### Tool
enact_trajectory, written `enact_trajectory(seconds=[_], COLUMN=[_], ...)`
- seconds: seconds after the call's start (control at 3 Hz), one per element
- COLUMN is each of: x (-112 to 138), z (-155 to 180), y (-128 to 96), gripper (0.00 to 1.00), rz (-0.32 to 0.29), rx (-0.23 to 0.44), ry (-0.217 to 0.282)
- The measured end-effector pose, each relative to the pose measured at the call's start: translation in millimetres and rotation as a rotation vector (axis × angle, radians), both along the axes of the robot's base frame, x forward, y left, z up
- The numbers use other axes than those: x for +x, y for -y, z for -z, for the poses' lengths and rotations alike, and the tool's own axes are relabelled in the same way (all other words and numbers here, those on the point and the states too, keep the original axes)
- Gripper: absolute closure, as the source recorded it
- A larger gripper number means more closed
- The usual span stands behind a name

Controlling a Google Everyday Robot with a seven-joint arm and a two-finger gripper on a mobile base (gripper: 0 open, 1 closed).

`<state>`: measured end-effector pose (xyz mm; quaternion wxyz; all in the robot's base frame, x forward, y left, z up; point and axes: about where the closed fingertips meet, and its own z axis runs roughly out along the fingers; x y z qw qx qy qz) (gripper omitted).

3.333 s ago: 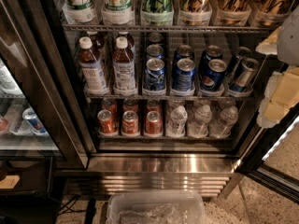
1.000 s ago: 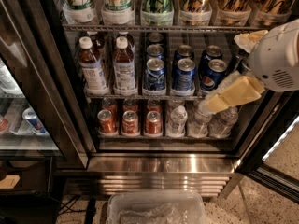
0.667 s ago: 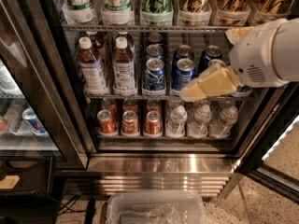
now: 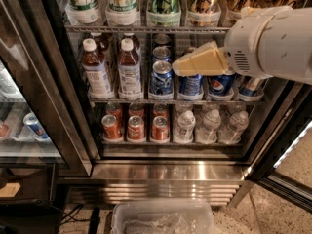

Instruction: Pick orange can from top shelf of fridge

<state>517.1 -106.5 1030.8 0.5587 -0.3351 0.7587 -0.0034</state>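
Before the blue cans [image 4: 162, 77], gripper [image 4: 178, 69], openness unclear, below top shelf [image 4: 141, 29] and orange can [image 4: 202, 1].

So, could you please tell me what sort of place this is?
Probably a shop or office pantry drinks corner: a glass-door fridge with stocked wire racks, and a second cooler beside it. The gripper hangs before the blue cans.

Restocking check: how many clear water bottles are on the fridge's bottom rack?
3: left bottle, middle bottle, right bottle, in a row right of the red cans. Others may hide behind. The gripper hovers one rack up, before the blue cans.
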Motion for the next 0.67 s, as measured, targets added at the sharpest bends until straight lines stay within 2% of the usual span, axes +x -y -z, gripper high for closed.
enact_trajectory(seconds=[0.33, 0.67], x=[10, 30], z=[-16, -27], y=[9, 13], gripper=[0.00, 0.00], rz=[0.081, 0.107], rx=[0.072, 0.169], ry=[0.076, 0.132])
